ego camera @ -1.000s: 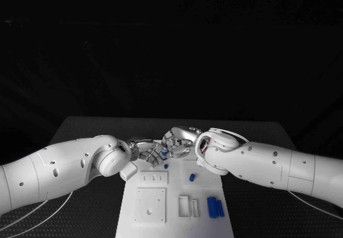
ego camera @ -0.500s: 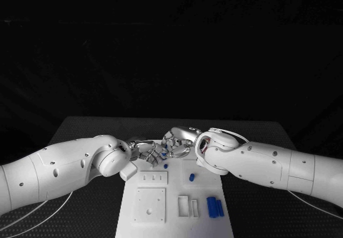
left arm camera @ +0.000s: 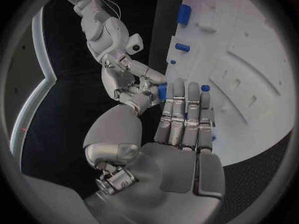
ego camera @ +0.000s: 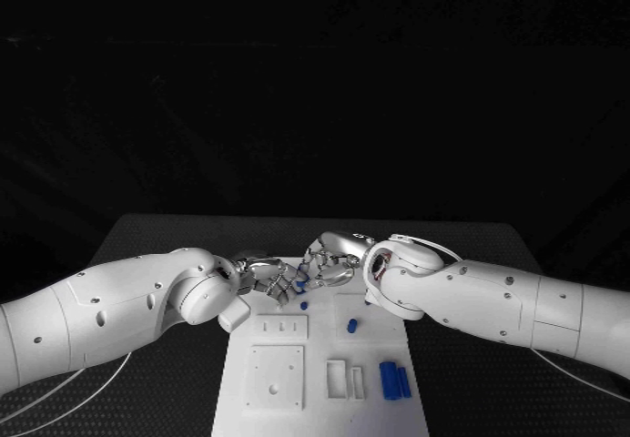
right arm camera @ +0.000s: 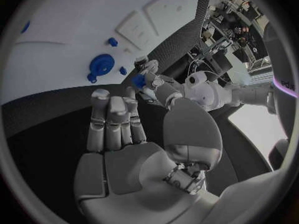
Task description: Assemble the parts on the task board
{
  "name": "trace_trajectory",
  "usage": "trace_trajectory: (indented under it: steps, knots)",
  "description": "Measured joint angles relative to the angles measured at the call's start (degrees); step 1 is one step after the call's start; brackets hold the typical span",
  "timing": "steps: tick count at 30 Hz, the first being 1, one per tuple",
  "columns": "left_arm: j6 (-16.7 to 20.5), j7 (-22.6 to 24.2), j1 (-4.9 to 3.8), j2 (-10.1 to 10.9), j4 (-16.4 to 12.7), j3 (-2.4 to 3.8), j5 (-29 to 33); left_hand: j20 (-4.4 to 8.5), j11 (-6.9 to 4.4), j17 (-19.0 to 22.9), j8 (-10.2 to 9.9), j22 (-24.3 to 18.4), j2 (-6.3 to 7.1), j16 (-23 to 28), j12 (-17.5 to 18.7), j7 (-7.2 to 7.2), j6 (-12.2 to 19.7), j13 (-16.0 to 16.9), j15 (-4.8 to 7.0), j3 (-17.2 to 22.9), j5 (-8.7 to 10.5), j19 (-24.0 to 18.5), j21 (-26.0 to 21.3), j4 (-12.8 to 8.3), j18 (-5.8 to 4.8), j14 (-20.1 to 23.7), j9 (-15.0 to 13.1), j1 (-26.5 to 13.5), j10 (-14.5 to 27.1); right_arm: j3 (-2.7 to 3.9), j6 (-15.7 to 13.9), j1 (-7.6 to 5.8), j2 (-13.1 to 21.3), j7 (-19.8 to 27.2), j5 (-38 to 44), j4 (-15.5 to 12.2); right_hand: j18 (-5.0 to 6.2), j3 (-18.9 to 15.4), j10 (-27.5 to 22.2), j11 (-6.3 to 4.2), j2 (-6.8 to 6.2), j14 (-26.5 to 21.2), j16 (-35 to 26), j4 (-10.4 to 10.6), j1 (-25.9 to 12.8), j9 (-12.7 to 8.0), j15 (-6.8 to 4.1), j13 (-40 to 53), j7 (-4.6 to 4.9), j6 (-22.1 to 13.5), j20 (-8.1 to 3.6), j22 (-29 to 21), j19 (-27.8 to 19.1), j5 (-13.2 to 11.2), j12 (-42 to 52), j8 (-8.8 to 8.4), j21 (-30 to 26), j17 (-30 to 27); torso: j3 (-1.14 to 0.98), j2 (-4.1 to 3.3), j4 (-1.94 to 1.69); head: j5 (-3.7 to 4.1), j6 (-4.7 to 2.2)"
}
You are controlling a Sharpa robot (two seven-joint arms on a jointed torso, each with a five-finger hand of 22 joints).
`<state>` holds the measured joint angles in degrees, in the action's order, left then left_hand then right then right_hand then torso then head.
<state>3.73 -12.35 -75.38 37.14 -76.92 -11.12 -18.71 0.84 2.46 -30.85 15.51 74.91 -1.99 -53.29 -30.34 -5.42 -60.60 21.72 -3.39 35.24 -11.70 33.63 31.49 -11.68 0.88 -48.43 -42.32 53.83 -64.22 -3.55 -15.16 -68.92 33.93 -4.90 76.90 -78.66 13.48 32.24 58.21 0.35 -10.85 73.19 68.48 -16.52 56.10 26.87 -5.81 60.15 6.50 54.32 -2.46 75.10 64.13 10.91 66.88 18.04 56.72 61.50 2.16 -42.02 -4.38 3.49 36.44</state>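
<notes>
Over the far end of the white task board [ego camera: 315, 348] my left hand [ego camera: 269, 276] and right hand [ego camera: 336, 255] meet fingertip to fingertip. Between them sits a small blue part [ego camera: 303, 274], above the board. In the left wrist view the right hand [left arm camera: 127, 82] has its fingertips on that blue part [left arm camera: 162, 91], beside my left hand's [left arm camera: 181, 134] straight fingers. From the right wrist, the left hand [right arm camera: 159, 92] pinches the same part [right arm camera: 138, 80] just beyond my right hand's [right arm camera: 118, 134] fingers.
On the board lie a small blue peg [ego camera: 305, 306], a blue cylinder [ego camera: 350, 325] and blue bars [ego camera: 392, 380] near the right edge. A round blue part [right arm camera: 101, 64] stands on the board [right arm camera: 74, 35]. White recessed blocks [ego camera: 276, 375] fill the left half.
The right arm has shifted a touch to the right. Both hands stay together over the board's far end with the blue part between them.
</notes>
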Motion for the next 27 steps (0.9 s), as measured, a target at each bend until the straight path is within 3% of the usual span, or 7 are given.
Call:
trace_trajectory:
  steps: [2,5,10,13,20,24,27]
  knots:
    - [0.00,-0.04,0.00,0.01,0.12,0.00,-0.18,0.22,-0.20,0.10,-0.03,0.00,0.00,-0.02,0.00,0.13,-0.15,-0.16,0.12,-0.18,-0.03,0.62,0.36,-0.31,0.00,-0.36,0.00,0.00,-0.21,0.00,-0.48,0.00,0.26,0.05,-0.36,0.16,-0.12,-1.13,-1.44,1.14,-0.94,-1.49,-0.81,0.02,0.04,-0.82,1.09,-0.24,0.29,-2.34,0.51,-0.03,-1.41,0.88,-0.75,-1.67,-0.97,-0.07,0.00,0.01,0.00,0.02,-0.03]
    - [-0.02,-0.16,0.00,0.00,0.39,-0.01,-0.56,0.91,-0.03,0.35,-0.05,0.00,-0.34,-0.41,-0.23,-0.02,-0.59,-0.42,0.32,-0.51,-2.87,1.31,0.89,-1.40,-0.01,-0.73,0.00,-0.34,-0.63,0.00,-1.26,0.00,1.23,0.29,-1.06,0.05,-0.16,-2.98,-3.11,2.21,-1.31,-3.19,-1.58,0.23,-0.21,-1.21,2.03,-0.61,1.43,-4.29,1.54,-0.04,-2.98,3.30,-1.00,-2.43,-1.97,-0.35,0.00,0.02,-0.02,0.02,-0.04]
    - [0.06,-0.89,0.00,0.20,0.91,-0.01,-1.78,1.42,0.18,0.48,-0.25,0.00,-0.64,-1.19,-0.51,-0.20,-0.84,-0.55,1.03,-0.97,-4.93,2.45,1.75,-1.99,-0.01,-1.85,-0.02,-0.70,-1.02,0.15,-2.61,0.10,3.90,0.96,-2.66,-0.12,-0.16,-5.29,-3.45,2.21,-1.54,-3.30,-1.56,0.43,-0.57,-1.22,2.14,-1.06,1.61,-4.49,1.73,-0.04,-3.17,8.69,-0.19,-2.43,-1.97,-0.35,-0.01,0.01,-0.10,-0.14,0.16]
    - [0.10,-1.53,0.00,0.57,1.22,-0.01,-3.40,1.92,0.20,0.60,-0.13,-0.01,-0.57,-1.51,-0.83,-0.20,-1.26,-0.63,1.32,-0.58,-5.78,3.36,2.22,-2.74,-0.01,-2.56,-0.38,-1.39,-1.44,0.81,-3.67,0.14,5.32,1.47,-4.20,0.04,-0.17,-5.92,-3.45,2.21,-1.03,-3.30,-1.24,0.89,-1.07,-1.22,2.14,-1.41,1.63,-4.69,1.95,-0.04,-2.95,11.78,0.11,-2.43,-1.97,-0.43,0.00,-0.01,-0.08,-0.37,0.26]
    - [-0.47,-3.13,-0.02,0.78,1.48,0.00,-8.64,2.91,0.70,0.23,-0.03,-0.01,-0.53,-4.26,-3.16,-0.01,-1.66,-0.08,2.90,-0.41,-6.26,6.04,4.49,-3.70,-0.01,-5.16,-0.39,-1.65,-2.57,1.69,-5.85,-0.29,6.80,3.28,-10.45,2.73,-0.17,-6.46,-3.45,2.21,-0.35,-3.30,-1.25,1.27,-1.75,-1.22,2.14,-2.07,1.71,-4.77,1.95,-0.04,-2.95,13.72,0.37,-2.43,-1.97,-0.70,-0.07,-0.02,0.12,-0.66,0.50]
    - [-1.43,-5.26,-0.07,0.75,1.39,0.03,-12.52,3.14,0.18,-0.24,-0.03,0.04,-0.24,-6.29,-5.28,0.21,-2.06,0.89,3.75,-1.11,-10.92,7.28,6.26,-4.40,-0.01,-6.22,-0.78,-2.26,-3.09,1.81,-6.78,-0.86,6.77,3.94,-13.90,4.90,-0.17,-6.70,-3.64,2.01,0.16,-3.30,-1.25,1.51,-2.26,-1.21,2.14,-2.48,1.80,-4.83,1.95,-0.04,-2.95,15.31,0.37,-2.11,-2.26,-0.86,-0.10,-0.04,0.17,-0.70,0.74]
    - [-1.84,-6.92,-0.07,0.85,0.93,0.03,-16.22,3.38,-0.09,-0.70,-0.04,0.03,-0.26,-8.21,-7.37,0.22,-2.47,1.79,4.59,-1.20,-13.11,8.53,7.80,-4.49,-0.01,-7.31,-0.85,-2.29,-3.38,1.92,-7.31,-0.95,6.57,4.23,-15.34,5.96,-0.16,-6.86,-3.64,2.01,0.39,-3.30,-1.25,1.66,-2.50,-1.21,2.14,-2.81,1.92,-4.72,1.95,-0.04,-2.95,17.07,0.71,-2.11,-2.29,-0.92,-0.18,-0.06,0.17,-0.74,0.98]
